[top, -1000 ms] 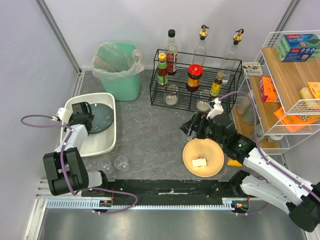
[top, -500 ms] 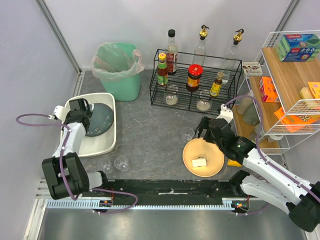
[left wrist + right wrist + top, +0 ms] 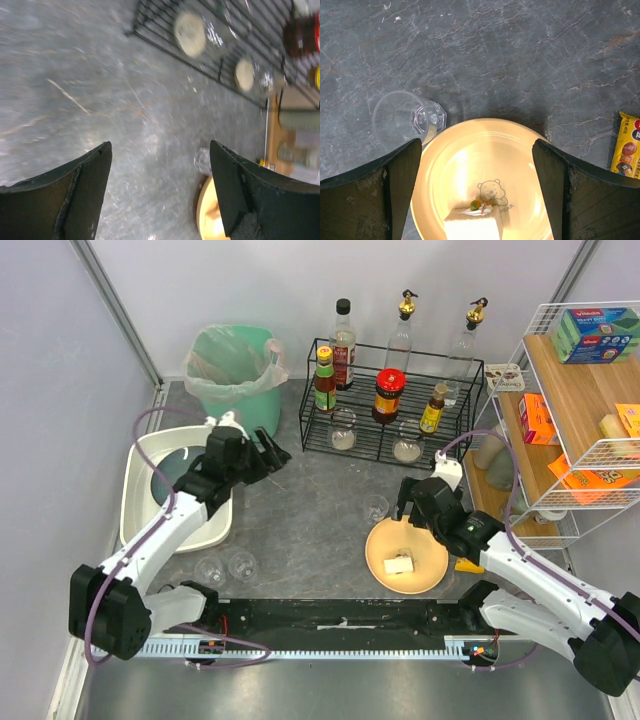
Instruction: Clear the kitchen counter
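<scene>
Kitchen counter (image 3: 300,515) far from clear: yellow plate (image 3: 430,562) with cake (image 3: 398,564) and tumbler (image 3: 376,507) at right, two glasses (image 3: 241,564) near left. Dark plate (image 3: 160,485) in white tub (image 3: 128,502), left. Left gripper (image 3: 272,450), right gripper (image 3: 410,510) both spread, empty.

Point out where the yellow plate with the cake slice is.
In the top view the yellow plate sits on the near right part of the kitchen counter, with a clear glass at its far-left rim and a yellow candy packet to its right.
</scene>
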`<state>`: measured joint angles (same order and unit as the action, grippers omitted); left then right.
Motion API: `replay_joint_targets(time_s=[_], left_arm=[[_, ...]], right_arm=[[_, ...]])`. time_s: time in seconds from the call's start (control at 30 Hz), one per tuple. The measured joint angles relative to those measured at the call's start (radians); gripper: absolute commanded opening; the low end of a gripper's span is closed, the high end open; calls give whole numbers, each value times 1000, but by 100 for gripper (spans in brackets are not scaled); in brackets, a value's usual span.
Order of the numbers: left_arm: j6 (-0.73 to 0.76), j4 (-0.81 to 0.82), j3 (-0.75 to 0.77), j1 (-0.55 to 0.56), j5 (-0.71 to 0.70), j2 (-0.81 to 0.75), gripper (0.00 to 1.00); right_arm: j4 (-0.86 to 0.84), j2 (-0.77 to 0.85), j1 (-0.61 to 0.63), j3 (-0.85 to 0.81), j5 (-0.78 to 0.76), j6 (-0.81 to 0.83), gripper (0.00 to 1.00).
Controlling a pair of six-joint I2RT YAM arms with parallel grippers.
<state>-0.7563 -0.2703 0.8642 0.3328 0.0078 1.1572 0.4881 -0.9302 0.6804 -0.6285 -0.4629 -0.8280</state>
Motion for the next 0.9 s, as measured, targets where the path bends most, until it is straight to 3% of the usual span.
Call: replay_joint_targets(time_s=[0.33, 0.63, 0.9], left_arm=[[45, 111, -34, 286, 187, 160, 79], [45, 259, -49, 487, 241, 348, 70], [35, 400, -68, 571, 261, 478, 62]], right_arm=[[-36, -26, -2, -12, 157, 109, 80], [-63, -41, -2, -44, 197, 126, 80], [-65, 3, -2, -63, 196, 126, 83]])
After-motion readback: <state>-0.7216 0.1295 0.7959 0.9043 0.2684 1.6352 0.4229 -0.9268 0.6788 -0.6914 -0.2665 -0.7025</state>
